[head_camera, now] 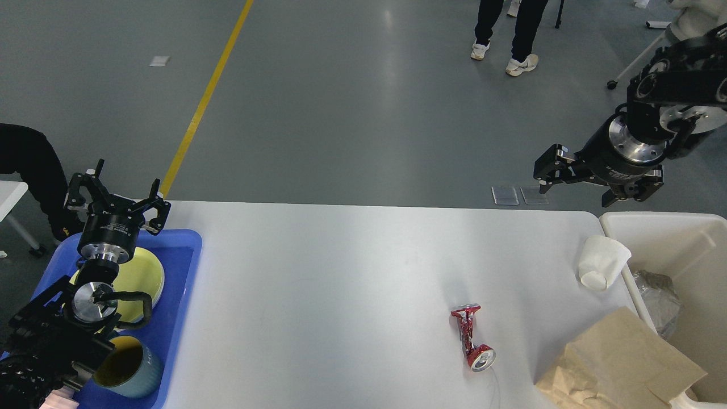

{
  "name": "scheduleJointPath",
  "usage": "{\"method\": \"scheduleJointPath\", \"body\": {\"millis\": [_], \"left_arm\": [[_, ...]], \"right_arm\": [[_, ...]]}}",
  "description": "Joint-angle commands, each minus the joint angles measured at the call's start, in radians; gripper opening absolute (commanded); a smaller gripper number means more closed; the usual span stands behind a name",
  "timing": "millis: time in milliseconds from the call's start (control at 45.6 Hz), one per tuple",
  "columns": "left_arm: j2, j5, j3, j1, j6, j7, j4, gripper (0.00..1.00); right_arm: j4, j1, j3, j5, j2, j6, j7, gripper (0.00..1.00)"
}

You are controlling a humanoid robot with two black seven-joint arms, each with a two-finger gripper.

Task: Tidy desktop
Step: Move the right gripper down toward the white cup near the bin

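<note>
The white desktop (341,272) holds a crushed red can (472,338) at the front right, a white paper cup (603,262) lying on its side near the right edge, and a crumpled brown paper bag (622,363) at the front right corner. My right gripper (582,180) is open and empty, raised above the table's far right corner, up and behind the cup. My left gripper (118,193) is open and empty above the far end of the blue tray (179,295).
The blue tray holds a yellow plate (142,275) and a blue-grey mug (128,366). A cream-white bin (690,255) with crumpled plastic inside stands to the right of the table. A person's legs (511,28) and chair legs are on the floor beyond.
</note>
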Motion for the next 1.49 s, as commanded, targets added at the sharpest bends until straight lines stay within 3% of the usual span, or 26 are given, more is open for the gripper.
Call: {"method": "scheduleJointPath", "body": {"millis": [0, 153, 351, 679, 1008, 1095, 1205, 1249, 1468], "left_arm": [[0.0, 0.0, 0.0, 0.0, 0.0, 0.0, 0.0, 0.97], [0.0, 0.0, 0.0, 0.0, 0.0, 0.0, 0.0, 0.97], [0.0, 0.0, 0.0, 0.0, 0.0, 0.0, 0.0, 0.97], [0.0, 0.0, 0.0, 0.0, 0.0, 0.0, 0.0, 0.97], [0.0, 0.0, 0.0, 0.0, 0.0, 0.0, 0.0, 0.97], [0.0, 0.0, 0.0, 0.0, 0.0, 0.0, 0.0, 0.97], [0.0, 0.0, 0.0, 0.0, 0.0, 0.0, 0.0, 0.97], [0.0, 0.0, 0.0, 0.0, 0.0, 0.0, 0.001, 0.97], [0.0, 0.0, 0.0, 0.0, 0.0, 0.0, 0.0, 0.97]], "right_arm": [[-0.142, -0.233, 0.014, 0.001, -0.002, -0.169, -0.002, 1.0], [-0.428, -0.56, 0.052, 0.001, -0.002, -0.409, 0.0, 1.0], [-0.693, -0.819, 0.195, 0.001, 0.011, -0.453, -0.002, 1.0], [-0.798, -1.022, 0.428, 0.0, 0.076, -0.555, 0.001, 1.0], [-0.9, -1.06, 0.447, 0.001, 0.133, -0.618, 0.007, 0.99], [-0.902, -1.074, 0.447, 0.001, 0.146, -0.644, 0.007, 0.95], [-0.902, -1.083, 0.447, 0.001, 0.152, -0.644, 0.007, 0.7], [-0.902, -1.089, 0.447, 0.001, 0.156, -0.644, 0.007, 0.65], [-0.902, -1.092, 0.457, 0.001, 0.167, -0.674, 0.007, 0.64]]}}
